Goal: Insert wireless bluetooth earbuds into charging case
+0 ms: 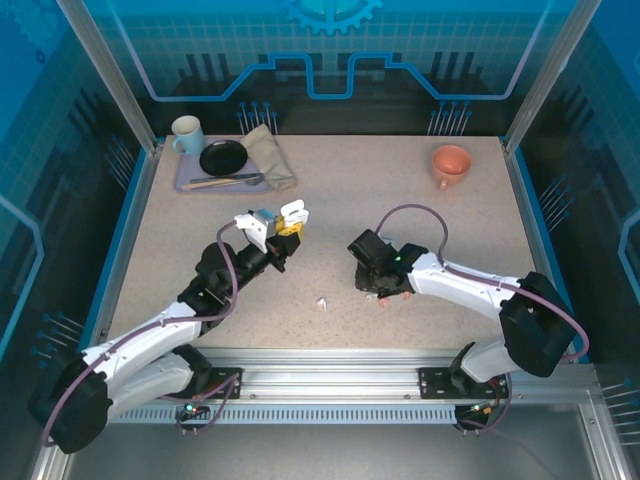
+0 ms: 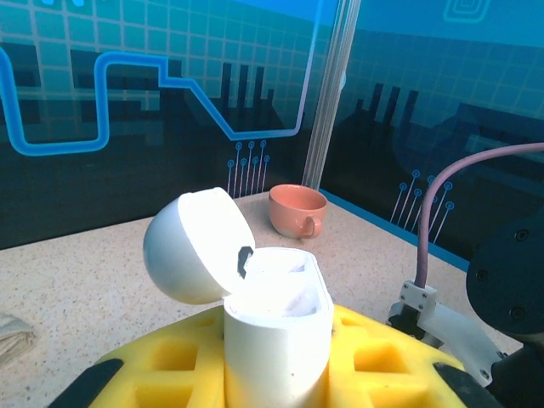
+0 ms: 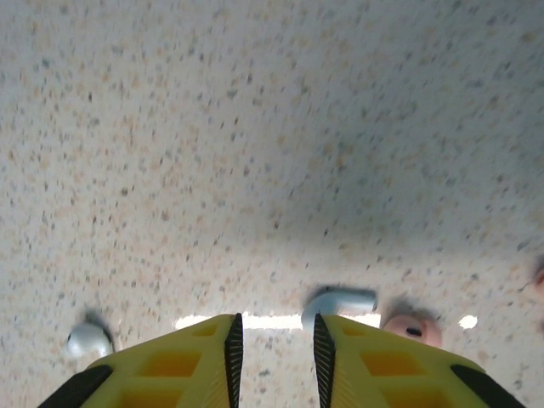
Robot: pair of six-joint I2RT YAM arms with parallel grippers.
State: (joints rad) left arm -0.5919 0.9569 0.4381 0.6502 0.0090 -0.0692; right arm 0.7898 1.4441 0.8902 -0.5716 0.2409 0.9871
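Left gripper [image 1: 288, 230] clamped on open white charging case [image 2: 272, 297]. Right gripper [image 3: 274, 357] jaws slightly apart, gripping nothing, low over table [image 3: 255, 127]. 1 white earbud [image 3: 338, 303] at its fingertip, salmon-pink earbud [image 3: 412, 329] just beside, 2nd white earbud [image 3: 87, 340] well apart.

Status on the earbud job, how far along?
Done: the white charging case is lifted, lid open, clamped in the left end effector. In hand: the right end effector, jaws apart, sits low over the table beside a white earbud. Left: that bud, a salmon-pink earbud and a second white earbud lie loose.
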